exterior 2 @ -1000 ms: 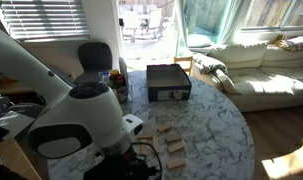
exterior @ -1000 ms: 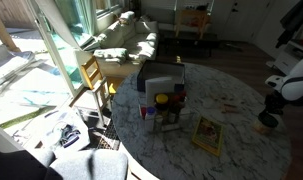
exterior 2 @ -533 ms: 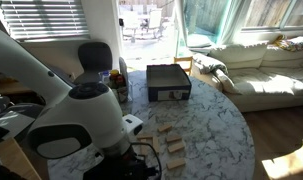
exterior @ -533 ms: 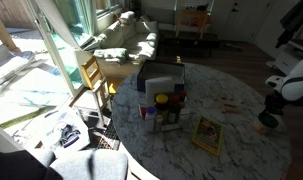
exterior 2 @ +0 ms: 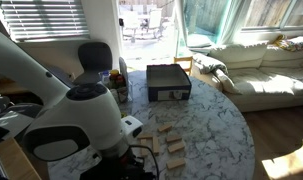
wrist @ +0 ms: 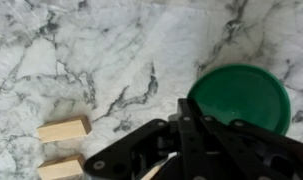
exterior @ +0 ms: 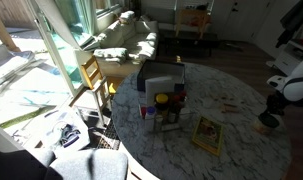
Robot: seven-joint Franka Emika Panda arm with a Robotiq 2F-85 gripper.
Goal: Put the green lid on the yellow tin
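The green lid (wrist: pixel 241 95) is a flat, round, dark green disc raised above the marble table at the right of the wrist view. My gripper (wrist: pixel 181 105) hangs just above the table with its black fingers drawn together, tips beside the lid's left edge and nothing seen between them. In an exterior view the gripper (exterior: pixel 268 108) is at the table's far right edge, over a small pale thing (exterior: pixel 263 128) that may be the yellow tin; it is too small to tell. The tin does not show in the wrist view.
Two pale wooden blocks (wrist: pixel 63 129) lie left of the gripper; more blocks (exterior 2: pixel 172 142) show in an exterior view. An open box (exterior: pixel 161 85) stands near the table's edge, with a yellow-green square card (exterior: pixel 207 135) nearby. A chair (exterior: pixel 91 72) stands by the table's edge.
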